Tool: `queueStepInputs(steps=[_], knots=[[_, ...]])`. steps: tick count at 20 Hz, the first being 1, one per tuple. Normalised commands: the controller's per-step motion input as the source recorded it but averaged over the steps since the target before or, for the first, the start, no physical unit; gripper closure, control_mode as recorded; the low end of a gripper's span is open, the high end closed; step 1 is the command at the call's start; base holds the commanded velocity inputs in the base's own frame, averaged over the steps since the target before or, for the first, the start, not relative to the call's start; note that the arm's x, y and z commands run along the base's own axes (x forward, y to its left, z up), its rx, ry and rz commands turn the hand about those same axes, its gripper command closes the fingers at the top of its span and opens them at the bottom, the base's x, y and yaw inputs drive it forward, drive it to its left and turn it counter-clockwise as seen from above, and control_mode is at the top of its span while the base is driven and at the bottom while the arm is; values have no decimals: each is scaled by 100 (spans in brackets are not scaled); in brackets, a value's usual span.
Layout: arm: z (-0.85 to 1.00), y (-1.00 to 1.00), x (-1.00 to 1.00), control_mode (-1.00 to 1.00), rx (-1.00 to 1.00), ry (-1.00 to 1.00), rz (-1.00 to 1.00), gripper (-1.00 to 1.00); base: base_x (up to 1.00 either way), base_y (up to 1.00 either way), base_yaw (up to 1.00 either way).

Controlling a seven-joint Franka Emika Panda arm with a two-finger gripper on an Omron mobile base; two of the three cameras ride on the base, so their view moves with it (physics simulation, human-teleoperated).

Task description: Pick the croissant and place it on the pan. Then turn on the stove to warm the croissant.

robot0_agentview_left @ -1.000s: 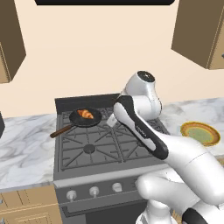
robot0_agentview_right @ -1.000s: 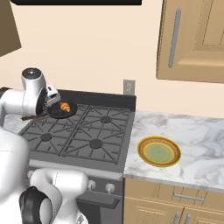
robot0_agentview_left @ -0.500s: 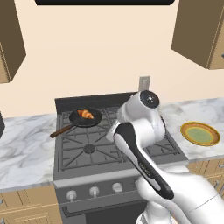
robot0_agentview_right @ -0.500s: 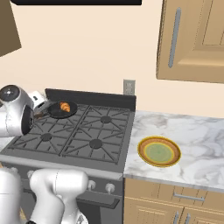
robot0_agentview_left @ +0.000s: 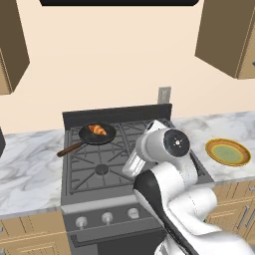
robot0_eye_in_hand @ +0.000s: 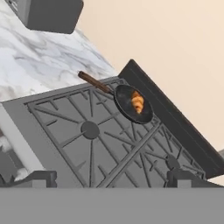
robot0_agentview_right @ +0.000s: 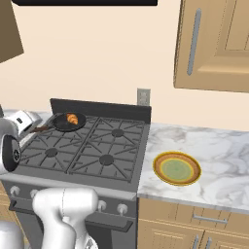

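The croissant [robot0_agentview_left: 97, 130] [robot0_agentview_right: 72, 118] [robot0_eye_in_hand: 138, 103] lies inside the black pan [robot0_agentview_left: 107, 135] [robot0_agentview_right: 62, 124] [robot0_eye_in_hand: 126, 103]. The pan rests on the stove's [robot0_agentview_left: 99, 172] [robot0_agentview_right: 92, 151] [robot0_eye_in_hand: 87, 131] back left burner, its reddish-brown handle [robot0_agentview_left: 69, 148] [robot0_eye_in_hand: 94, 82] pointing out toward the left counter. Silver knobs [robot0_agentview_left: 107, 217] [robot0_agentview_right: 121, 209] line the stove front. My gripper [robot0_eye_in_hand: 111, 179] is open with nothing between its widely spread fingertips [robot0_eye_in_hand: 40, 177]. It hovers over the stove's front part, well short of the pan, looking across the grates toward it.
A yellow-rimmed green plate [robot0_agentview_left: 227, 152] [robot0_agentview_right: 177, 168] sits on the marble counter [robot0_agentview_right: 219, 160] right of the stove. More marble counter [robot0_agentview_left: 27, 164] lies to the left, with a dark box [robot0_eye_in_hand: 48, 15] on it. Wooden cabinets [robot0_agentview_right: 214, 44] hang above.
The arm has pulled back from the pan toward the stove's front and folded lower. The croissant and pan stay where they were.
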Motion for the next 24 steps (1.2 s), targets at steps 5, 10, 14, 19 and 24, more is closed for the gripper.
queueStepInputs(steps=[5, 10, 14, 19, 24], knots=[[0, 0, -67, -100, -3, -19, -5, -100, 0, 0, 0], [0, 0, -66, -100, -2, -17, -7, -100, 0, 0, 0], [-6, 0, -63, -100, -1, -16, -5, -100, 0, 0, 0], [-33, 0, -30, -100, -1, -7, -4, -100, 0, 0, 0], [-48, 0, 0, -100, -1, -2, -2, -100, 0, 0, 0]])
